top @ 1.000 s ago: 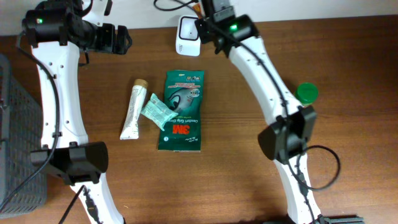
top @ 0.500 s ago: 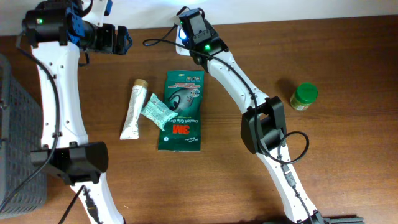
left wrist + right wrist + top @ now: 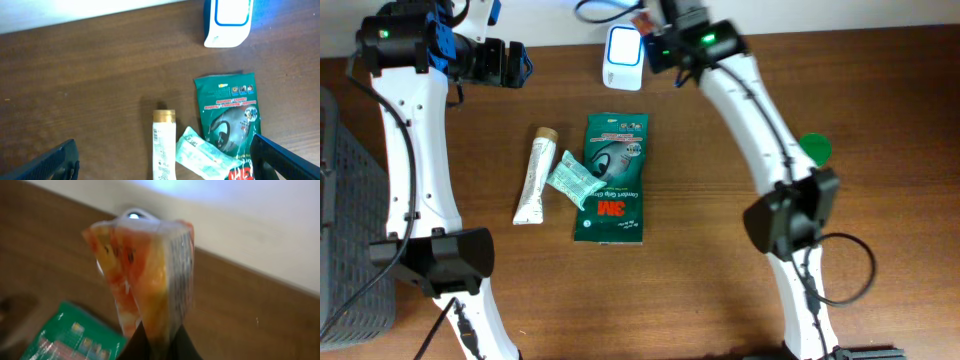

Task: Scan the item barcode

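Observation:
My right gripper (image 3: 658,28) hangs at the table's back edge, just right of the white barcode scanner (image 3: 623,46). It is shut on an orange snack packet (image 3: 145,270), which stands upright from the jaws (image 3: 159,336) with a barcode strip along its right side. In the right wrist view the scanner (image 3: 133,215) peeks out just behind the packet's top. My left gripper (image 3: 520,64) is at the back left, open and empty. In the left wrist view its gripper (image 3: 164,144) spans the tube and the green packet far below.
A green 3M packet (image 3: 610,176), a small teal sachet (image 3: 574,180) and a white tube (image 3: 535,176) lie mid-table. A green-lidded jar (image 3: 814,150) stands at the right, partly behind my right arm. A dark mesh basket (image 3: 345,230) sits at the left edge.
My right gripper, still shut on the orange packet, swung left over the scanner half a second ago and has now moved back to its right. The left arm has not moved.

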Controlling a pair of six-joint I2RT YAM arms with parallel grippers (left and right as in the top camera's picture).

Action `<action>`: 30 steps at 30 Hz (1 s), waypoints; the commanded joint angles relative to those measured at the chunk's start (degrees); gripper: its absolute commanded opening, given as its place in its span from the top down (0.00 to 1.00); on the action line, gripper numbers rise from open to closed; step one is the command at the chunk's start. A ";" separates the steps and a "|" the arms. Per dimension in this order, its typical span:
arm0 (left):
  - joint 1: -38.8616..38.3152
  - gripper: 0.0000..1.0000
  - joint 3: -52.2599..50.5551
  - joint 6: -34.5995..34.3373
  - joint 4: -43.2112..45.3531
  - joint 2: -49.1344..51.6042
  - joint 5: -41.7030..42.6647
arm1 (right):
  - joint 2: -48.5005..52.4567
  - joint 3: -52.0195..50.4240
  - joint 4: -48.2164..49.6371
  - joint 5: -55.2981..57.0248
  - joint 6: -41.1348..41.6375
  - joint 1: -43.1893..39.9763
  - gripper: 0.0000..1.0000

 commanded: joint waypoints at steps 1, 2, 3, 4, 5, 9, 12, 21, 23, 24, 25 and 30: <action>0.15 0.01 0.68 0.52 0.07 -0.98 0.59 | -5.22 0.76 -9.42 -11.37 11.10 -4.13 0.96; 0.15 0.01 0.68 0.52 0.07 -0.98 0.59 | -6.21 0.76 -14.51 -16.41 11.76 -6.38 0.96; 0.15 0.01 0.68 0.55 0.09 -0.98 0.61 | -6.43 0.76 -19.08 -20.65 11.76 -8.48 0.96; 0.15 0.01 0.68 0.52 0.07 -0.98 0.61 | -6.40 0.74 -22.29 -21.55 11.82 -9.79 0.96; 0.15 0.01 0.68 0.55 0.07 -0.98 0.61 | -6.14 0.74 -25.73 -20.87 12.17 -11.10 0.96; 0.15 0.01 0.68 0.52 0.09 -0.98 0.61 | -4.15 -3.13 -33.83 -11.50 12.17 -14.47 0.96; 0.15 0.01 0.68 0.55 0.07 -0.98 0.61 | -4.09 -14.62 -32.70 -8.74 12.20 -15.52 0.96; 0.02 0.01 0.68 0.52 0.07 -0.98 0.61 | -4.15 -25.03 -32.13 -12.22 9.05 -20.26 0.45; 0.07 0.01 0.68 0.55 0.09 -0.98 0.61 | -4.22 -23.02 -32.22 -19.82 6.45 -20.09 0.37; 0.15 0.01 0.68 0.55 0.07 -0.98 0.61 | -4.24 -21.84 -31.85 -23.28 6.45 -19.63 0.36; 0.15 0.01 0.68 0.55 0.07 -0.98 0.61 | -4.24 -21.68 -30.80 -26.60 6.47 -18.95 0.33; 0.15 0.01 0.68 0.55 0.07 -0.98 0.61 | -4.04 -26.08 -18.62 -31.50 18.73 -10.34 0.02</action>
